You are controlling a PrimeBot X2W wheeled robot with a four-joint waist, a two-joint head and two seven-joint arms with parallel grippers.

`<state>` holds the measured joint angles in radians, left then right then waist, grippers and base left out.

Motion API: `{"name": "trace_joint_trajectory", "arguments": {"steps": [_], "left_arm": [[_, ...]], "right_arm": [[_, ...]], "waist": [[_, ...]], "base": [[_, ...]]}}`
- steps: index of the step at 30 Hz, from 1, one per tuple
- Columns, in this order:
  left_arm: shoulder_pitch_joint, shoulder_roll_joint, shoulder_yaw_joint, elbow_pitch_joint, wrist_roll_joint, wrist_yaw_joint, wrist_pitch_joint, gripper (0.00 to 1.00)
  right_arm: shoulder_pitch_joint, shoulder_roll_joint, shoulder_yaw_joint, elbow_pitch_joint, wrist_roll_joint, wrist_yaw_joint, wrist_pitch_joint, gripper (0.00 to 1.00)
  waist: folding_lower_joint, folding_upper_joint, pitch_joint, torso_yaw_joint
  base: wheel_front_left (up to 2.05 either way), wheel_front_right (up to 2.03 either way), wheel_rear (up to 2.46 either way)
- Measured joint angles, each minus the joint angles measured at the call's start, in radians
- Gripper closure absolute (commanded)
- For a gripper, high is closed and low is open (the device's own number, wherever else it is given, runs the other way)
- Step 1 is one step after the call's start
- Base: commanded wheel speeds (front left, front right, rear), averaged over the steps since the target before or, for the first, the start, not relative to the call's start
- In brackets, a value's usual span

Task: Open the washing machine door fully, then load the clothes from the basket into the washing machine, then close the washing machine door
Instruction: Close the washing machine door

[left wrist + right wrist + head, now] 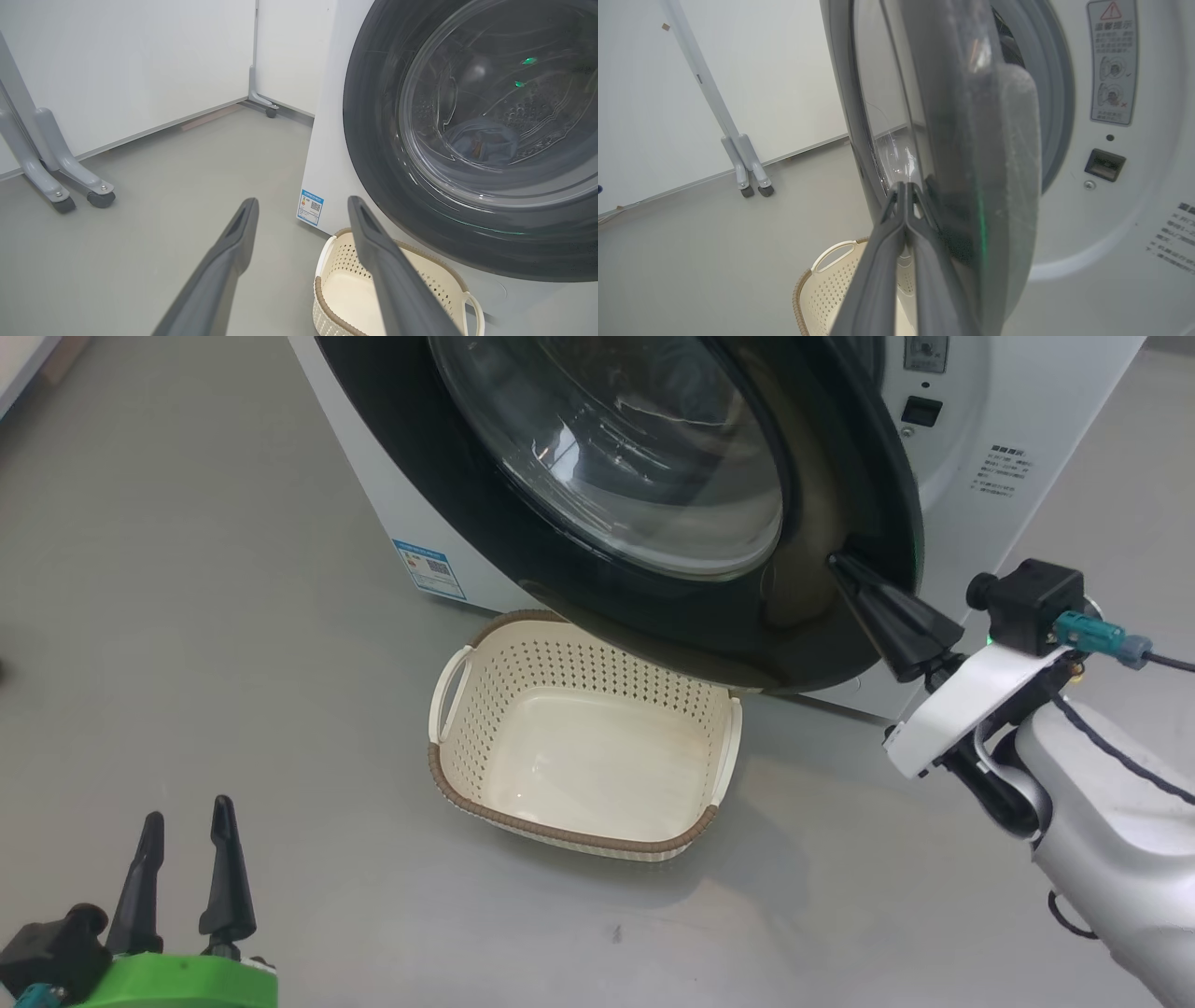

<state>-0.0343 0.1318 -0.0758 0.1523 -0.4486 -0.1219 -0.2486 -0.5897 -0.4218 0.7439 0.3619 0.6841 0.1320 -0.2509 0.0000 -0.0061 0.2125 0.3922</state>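
door: washing machine door (709,616) stands ajar; its black rim blocks the front way to the drum.
door gap: narrow slot between the door edge and the washing machine (1027,411) front, on the right side.
right gripper (836,562): fingers pressed together, tips at the door rim beside that slot.
basket (597,663): on the floor (233,663), far rim under the door; reachable from above and the near side.
left gripper (187,810): jaws apart, wide bare floor around it.
frame legs (60,186): wheeled, by the wall, well apart from the machine.
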Motion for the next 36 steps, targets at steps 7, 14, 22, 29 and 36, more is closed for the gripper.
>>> {"name": "trace_joint_trajectory", "arguments": {"steps": [7, 14, 22, 29, 36], "left_arm": [[-0.035, -0.009, -0.011, -0.016, 0.0, 0.0, -0.003, 0.0], [-0.068, -0.028, -0.028, -0.018, -0.001, 0.0, -0.003, 0.0], [-0.09, -0.032, -0.024, -0.015, -0.001, 0.0, -0.003, 0.0], [-0.09, -0.035, -0.017, -0.006, -0.001, 0.0, -0.003, 0.0], [-0.091, -0.035, -0.018, 0.006, -0.001, 0.0, -0.003, 0.0]], "right_arm": [[-0.088, -0.028, -0.031, 0.03, 0.05, 0.0, 0.0, 1.0], [-0.198, -0.089, -0.053, 0.071, 0.076, 0.0, 0.005, 1.0], [-0.282, -0.113, -0.069, 0.132, 0.064, 0.012, 0.009, 1.0], [-0.297, -0.094, -0.051, 0.166, 0.063, 0.012, 0.008, 1.0], [-0.297, -0.085, -0.027, 0.202, 0.064, 0.008, 0.007, 1.0]], "waist": [[0.0, 0.0, 0.049, 0.003], [0.0, 0.0, 0.097, 0.019], [0.0, 0.0, 0.13, 0.046], [0.0, 0.0, 0.128, 0.052], [0.0, 0.0, 0.115, 0.045]], "base": [[0.0, 0.0, 0.0], [0.0, 0.0, 0.0], [0.0, 0.0, 0.0], [0.0, 0.0, 0.0], [0.0, 0.0, 0.0]]}}
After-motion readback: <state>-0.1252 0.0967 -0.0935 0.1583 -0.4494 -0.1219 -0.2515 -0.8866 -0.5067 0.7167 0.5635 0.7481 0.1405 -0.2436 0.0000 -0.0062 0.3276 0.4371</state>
